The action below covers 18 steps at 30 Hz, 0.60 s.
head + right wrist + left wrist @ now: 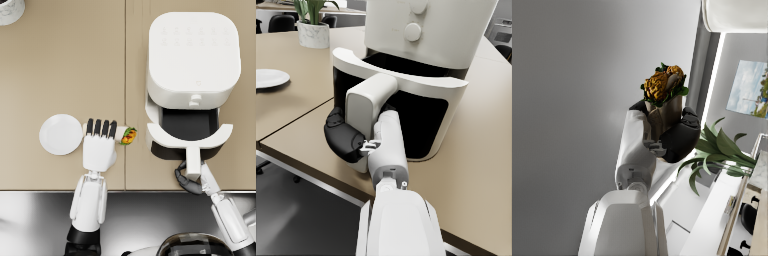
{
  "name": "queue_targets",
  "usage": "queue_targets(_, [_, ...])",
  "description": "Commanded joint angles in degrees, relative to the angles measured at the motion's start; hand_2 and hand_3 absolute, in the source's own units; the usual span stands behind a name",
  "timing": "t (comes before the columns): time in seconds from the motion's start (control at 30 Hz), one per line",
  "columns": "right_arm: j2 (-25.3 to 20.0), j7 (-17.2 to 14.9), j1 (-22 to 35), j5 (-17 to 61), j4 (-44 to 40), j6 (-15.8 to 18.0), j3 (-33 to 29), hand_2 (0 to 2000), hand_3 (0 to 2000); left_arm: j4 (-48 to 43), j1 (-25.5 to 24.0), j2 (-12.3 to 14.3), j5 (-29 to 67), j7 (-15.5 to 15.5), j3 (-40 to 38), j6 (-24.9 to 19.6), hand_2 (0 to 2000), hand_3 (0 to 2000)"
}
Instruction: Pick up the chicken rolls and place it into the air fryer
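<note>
**Chicken roll held beside the open air fryer**

The chicken roll (127, 135) lies with its long axis roughly level in the head view, its open end of browned filling and green leaves pointing toward the air fryer (192, 55). The left wrist view shows the same filled end (663, 85) sticking out past the fingers, the wrapped body buried in the grip.

The left hand (99, 145) is wrapped around the roll, fingers curled over it, so the roll emerges from the side of the hand nearest the air fryer. Hand and roll sit between the white plate (60, 134) and the air fryer, with the roll's tip a short way from the drawer (189, 131).

The drawer is pulled out from the air fryer's body; what shows of its dark basket holds nothing visible. The plate, on the far side of the hand from the air fryer, carries nothing.

The right hand (346, 137) is closed around the drawer handle (367, 107) at the front of the air fryer, near the worktop (60, 65) edge.

A white pot (314, 35) holding a green plant stands on the worktop well beyond the plate.
</note>
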Motion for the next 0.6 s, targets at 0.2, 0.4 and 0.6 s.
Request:
queue_targets(0.2, [3.8, 0.1, -2.3, 0.1, 17.4, 0.3, 9.3, 2000, 2000, -0.4, 6.6, 4.8, -14.4, 0.0, 8.0, 0.0, 2000, 2000])
queue_targets(0.4, [6.9, 0.4, -3.9, 0.0, 21.7, 2.0, 13.5, 2000, 2000, 3.2, 11.5, 9.4, -18.3, 0.0, 13.6, 0.0, 2000, 2000])
queue_targets(0.6, [9.3, 0.4, -5.1, 0.0, 25.3, 2.1, 18.7, 2000, 2000, 8.7, 15.4, 13.4, -18.8, 0.1, 18.6, 0.0, 2000, 2000])
